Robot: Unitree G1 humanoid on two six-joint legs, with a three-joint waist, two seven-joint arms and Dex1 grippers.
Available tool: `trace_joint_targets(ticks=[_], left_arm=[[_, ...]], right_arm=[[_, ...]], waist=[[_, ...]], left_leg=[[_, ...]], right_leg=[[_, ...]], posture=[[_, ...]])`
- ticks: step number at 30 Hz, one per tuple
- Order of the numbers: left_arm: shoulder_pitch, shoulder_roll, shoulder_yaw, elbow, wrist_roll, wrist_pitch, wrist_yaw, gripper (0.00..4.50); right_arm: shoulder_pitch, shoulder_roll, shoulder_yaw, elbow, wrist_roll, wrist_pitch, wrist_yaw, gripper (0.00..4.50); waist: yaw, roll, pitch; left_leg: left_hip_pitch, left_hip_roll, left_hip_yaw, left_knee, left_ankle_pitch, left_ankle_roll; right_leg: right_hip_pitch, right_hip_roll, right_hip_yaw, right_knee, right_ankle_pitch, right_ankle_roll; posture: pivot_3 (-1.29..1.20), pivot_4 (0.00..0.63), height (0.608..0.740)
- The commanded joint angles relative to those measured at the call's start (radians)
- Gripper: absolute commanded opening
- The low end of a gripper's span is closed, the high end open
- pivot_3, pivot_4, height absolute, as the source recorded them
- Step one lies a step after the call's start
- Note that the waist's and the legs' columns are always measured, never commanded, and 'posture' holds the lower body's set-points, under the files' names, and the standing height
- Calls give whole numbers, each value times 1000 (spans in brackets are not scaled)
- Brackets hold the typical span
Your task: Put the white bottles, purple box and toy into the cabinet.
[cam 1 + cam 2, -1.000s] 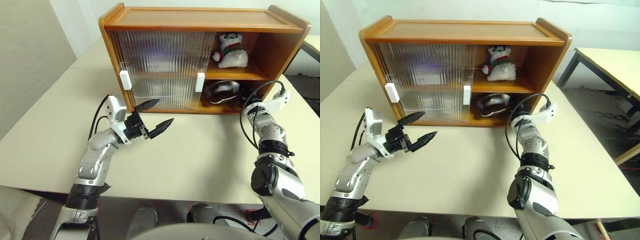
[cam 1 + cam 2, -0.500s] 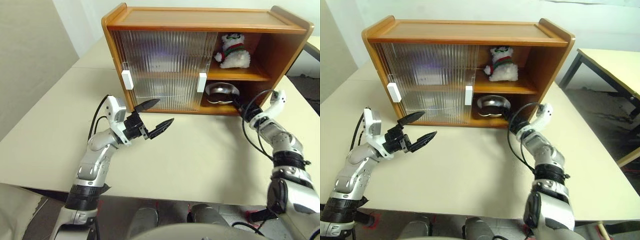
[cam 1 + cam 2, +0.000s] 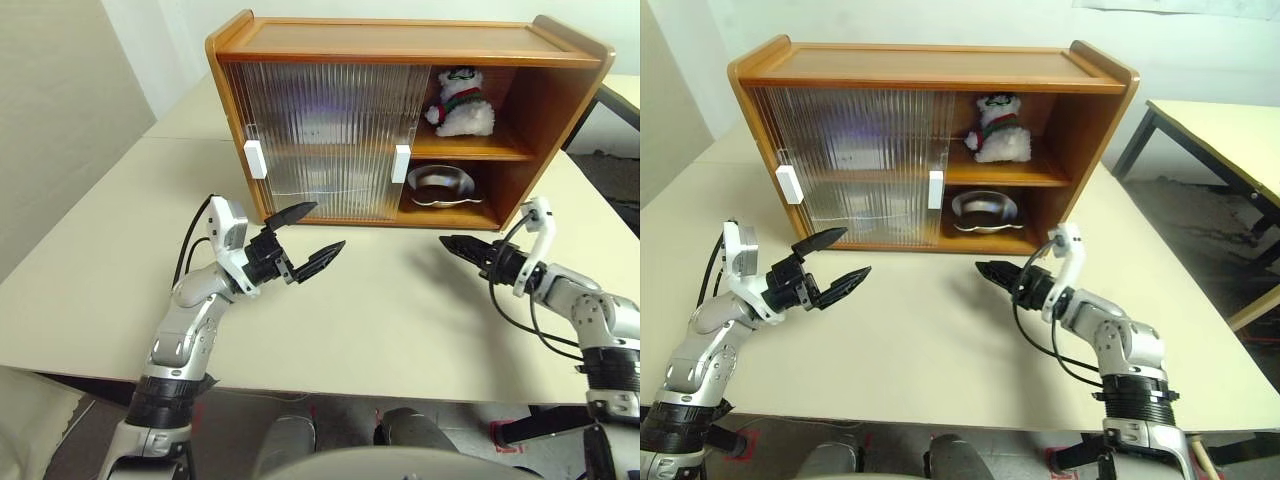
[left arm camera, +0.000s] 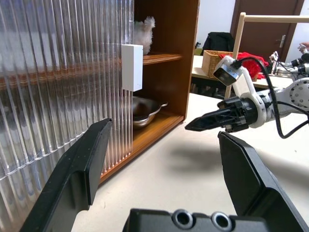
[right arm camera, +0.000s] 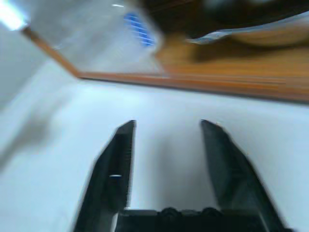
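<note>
A: Tabletop (image 3: 400,320) pale cream, matte, bare between the arms. Left side, what's there?

B: Beige wall at the far left, then a seam where a second cream table (image 3: 185,115) butts up behind. Left gripper (image 3: 308,235) hangs above the surface in front of the sliding doors, fingers spread wide, nothing between them.

A: Centre?

B: Cabinet (image 3: 400,38) stands on the tabletop, ribbed doors (image 3: 330,135) covering its left part, two white handles (image 3: 254,159) on them. Faint shapes behind the ribbing, cannot tell what they are.

A: Right of the doors?

B: Open bay. Toy (image 3: 461,100) sits upright on the upper shelf. Steel bowl (image 3: 442,184) on the lower shelf.

A: Right gripper?

B: Right gripper (image 3: 992,274) is off the surface, in front of the open bay, apart from it, pointing left. Fingers (image 5: 112,169) part-way open in the wrist view, tabletop showing between them, holding nothing.

A: Room beyond?

B: Another cream table (image 3: 1220,125) with dark legs at the far right, grey floor (image 3: 1200,225) under it
</note>
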State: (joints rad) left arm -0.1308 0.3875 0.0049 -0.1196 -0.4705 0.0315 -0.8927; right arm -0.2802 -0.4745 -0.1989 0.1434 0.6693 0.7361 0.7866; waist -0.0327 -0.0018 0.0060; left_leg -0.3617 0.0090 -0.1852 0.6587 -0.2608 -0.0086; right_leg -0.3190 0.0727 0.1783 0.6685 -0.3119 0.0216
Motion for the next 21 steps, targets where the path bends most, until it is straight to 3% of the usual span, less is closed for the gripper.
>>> trace_joint_targets(ticks=[1, 4, 5, 12, 21], left_arm=[[7, 15, 12, -12, -3, 5, -3, 4500], [7, 18, 14, -12, -3, 4, -2, 4500], [8, 18, 15, -14, -2, 4, -1, 4500], [13, 15, 14, -15, 3, 0, 2, 4500], [17, 7, 4, -11, 10, -3, 3, 4500]], right_arm=[[-79, 60, 32, -55, 20, 21, -29, 1278], [-131, 125, 41, -63, 3, 0, -67, 125], [-145, 150, 40, -64, -5, -18, -84, 54], [-204, 286, 25, -72, 7, -55, -172, 54], [-247, 360, 5, -40, -25, -169, -254, 54]], waist=[[-2, 0, 0], [0, 0, 0], [2, 0, 0], [7, 0, -1], [7, 0, -1]], left_leg=[[0, 0, 0, 0, 0, 0], [2, 1, -1, -1, 0, 0], [2, 1, -1, -1, 0, 0], [-1, 2, -2, -5, 0, -1], [-3, 2, -2, -8, 1, -2]], right_leg=[[-1, 0, 0, 0, 1, -1], [-2, 0, -1, 0, 5, -7], [-3, 0, -1, 0, 6, -9], [-8, 0, -2, 0, 6, -14], [-9, 0, -3, 0, 6, -11]], posture=[[-37, 0, 740], [-28, 0, 740], [-28, 0, 740], [-19, 0, 740], [-12, 0, 740]])
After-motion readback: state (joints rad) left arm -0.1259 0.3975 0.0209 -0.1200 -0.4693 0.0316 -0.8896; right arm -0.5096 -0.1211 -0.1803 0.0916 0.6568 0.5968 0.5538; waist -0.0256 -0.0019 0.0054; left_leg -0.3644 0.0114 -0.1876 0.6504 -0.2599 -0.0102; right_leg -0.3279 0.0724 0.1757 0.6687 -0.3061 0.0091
